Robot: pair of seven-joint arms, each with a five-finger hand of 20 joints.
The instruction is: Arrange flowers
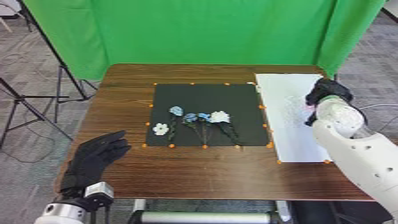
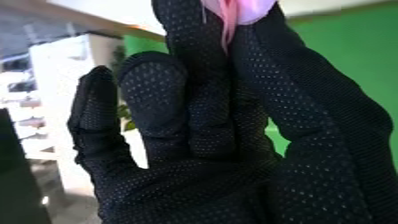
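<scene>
Flower (image 2: 256,9) sits between thumb and finger of the right hand (image 1: 329,89), pinched near their tips.

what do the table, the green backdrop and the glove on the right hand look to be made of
The table looks like wood or wood-grain laminate: brown, faintly streaked. The green backdrop looks like cloth, as it hangs in folds. The right hand wears what looks like matte black knit fabric, dotted with small pale specks.

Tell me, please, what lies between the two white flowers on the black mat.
In the head view, blue flowers lie between them on the mat.
</scene>
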